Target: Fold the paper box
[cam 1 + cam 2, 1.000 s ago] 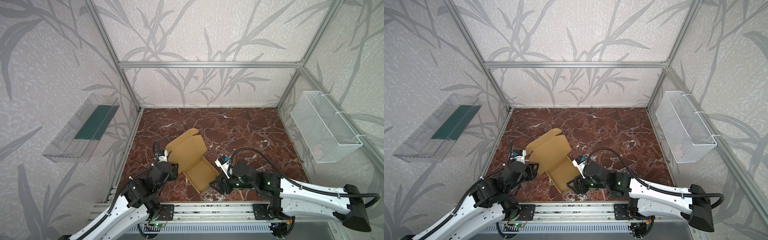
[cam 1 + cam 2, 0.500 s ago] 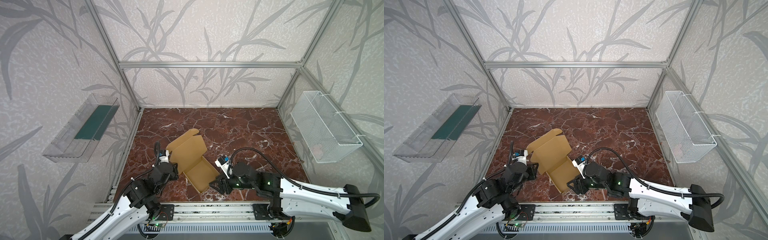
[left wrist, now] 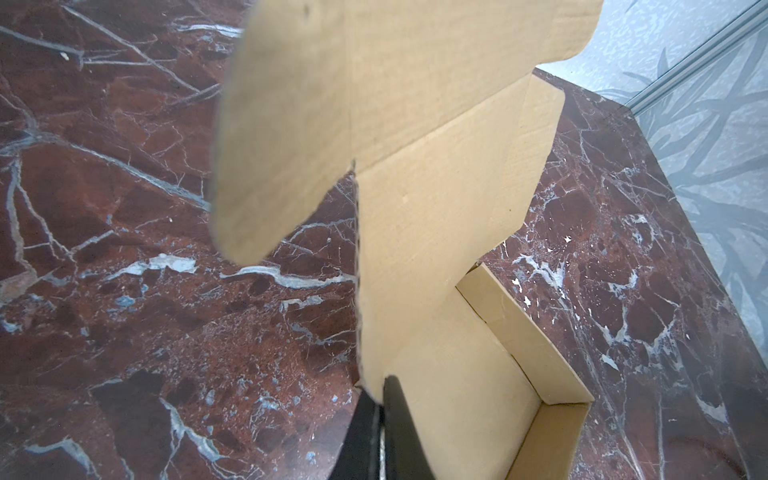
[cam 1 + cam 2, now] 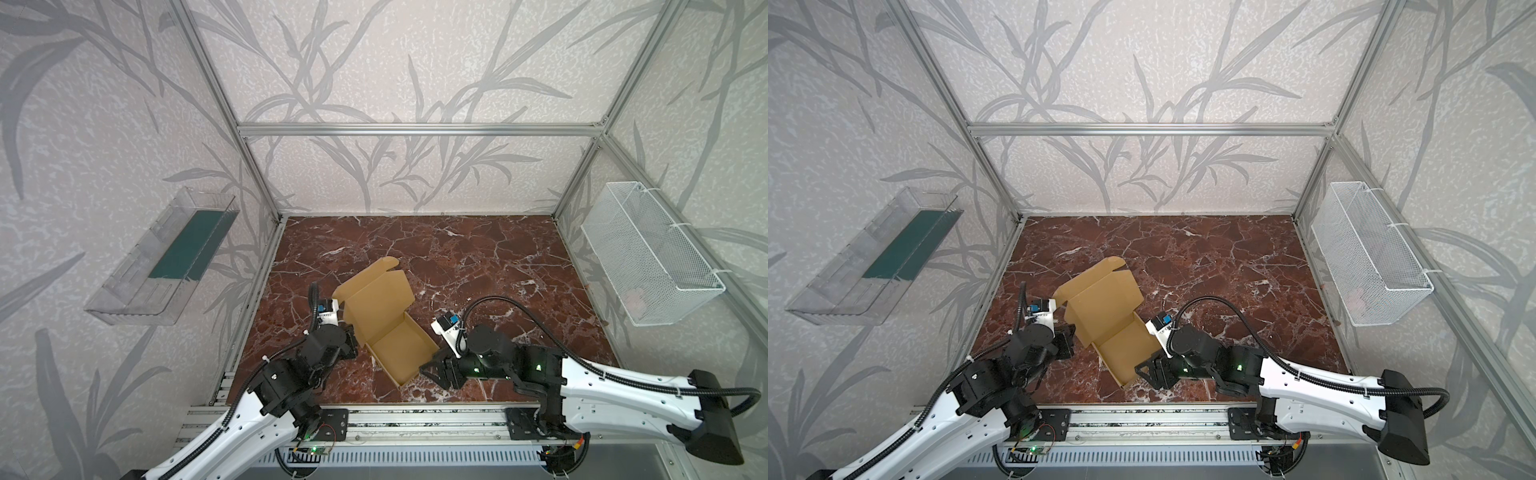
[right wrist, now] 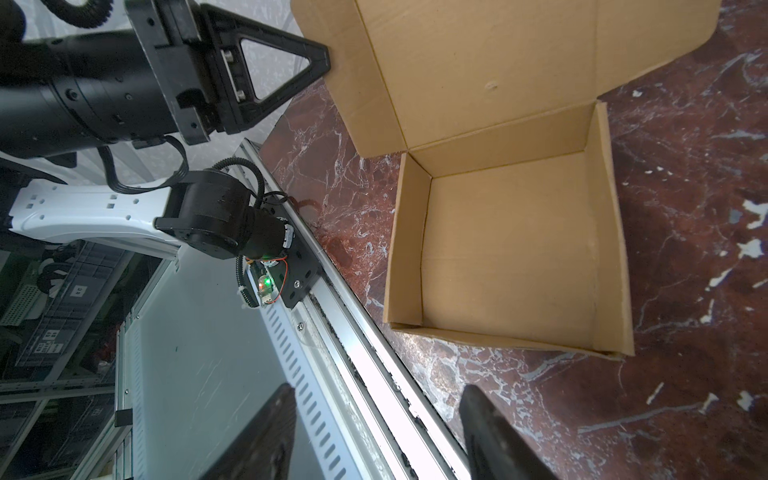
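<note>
We see the paper box (image 4: pixel 384 320) front centre-left on the marble surface (image 4: pixel 478 266), tray walls up, lid raised open; left hand (image 3: pixel 380 415) pressed together, pinching the lid's side flap edge; right hand (image 5: pixel 378 390) spread, empty, just beside the tray's near corner.

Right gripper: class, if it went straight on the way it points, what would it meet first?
Probably the paper box, at its near wall; the open right gripper points there, with marble tabletop between.
</note>
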`<state>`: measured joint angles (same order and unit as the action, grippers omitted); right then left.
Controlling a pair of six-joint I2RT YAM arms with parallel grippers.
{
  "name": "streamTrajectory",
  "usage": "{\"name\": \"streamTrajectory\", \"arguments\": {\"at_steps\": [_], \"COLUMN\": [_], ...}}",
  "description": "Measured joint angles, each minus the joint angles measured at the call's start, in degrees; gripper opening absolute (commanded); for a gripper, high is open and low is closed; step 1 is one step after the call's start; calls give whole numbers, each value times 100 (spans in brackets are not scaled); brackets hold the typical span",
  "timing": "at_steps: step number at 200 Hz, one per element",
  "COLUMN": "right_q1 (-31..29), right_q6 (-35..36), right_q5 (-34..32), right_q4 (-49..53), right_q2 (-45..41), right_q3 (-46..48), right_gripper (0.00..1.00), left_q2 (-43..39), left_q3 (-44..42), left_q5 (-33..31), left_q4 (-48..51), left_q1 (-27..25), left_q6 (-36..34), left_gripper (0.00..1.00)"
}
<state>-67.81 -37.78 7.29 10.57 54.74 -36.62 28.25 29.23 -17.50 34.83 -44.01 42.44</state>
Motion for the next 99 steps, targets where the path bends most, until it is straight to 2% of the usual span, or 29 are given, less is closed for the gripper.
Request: {"name": "streamTrajectory", "arguments": {"at_steps": [22, 43, 99], "right_q1": [151, 551, 2184], "right_q6": [2, 98, 485], "right_q5": [-20, 37, 236], "right_q4": [26, 142, 680], "right_q2": [-57, -240, -1421], "right_q3": [15, 15, 17], "right_gripper": [66, 69, 79], "left_q2": [-4, 0, 179], "left_q3": [0, 22, 267], "left_q5": [24, 116, 955], "left_q4": [-15, -15, -450], "left_q1": [0, 0, 22], "left_q6": [-13, -61, -723], "left_gripper": [0, 0, 0]}}
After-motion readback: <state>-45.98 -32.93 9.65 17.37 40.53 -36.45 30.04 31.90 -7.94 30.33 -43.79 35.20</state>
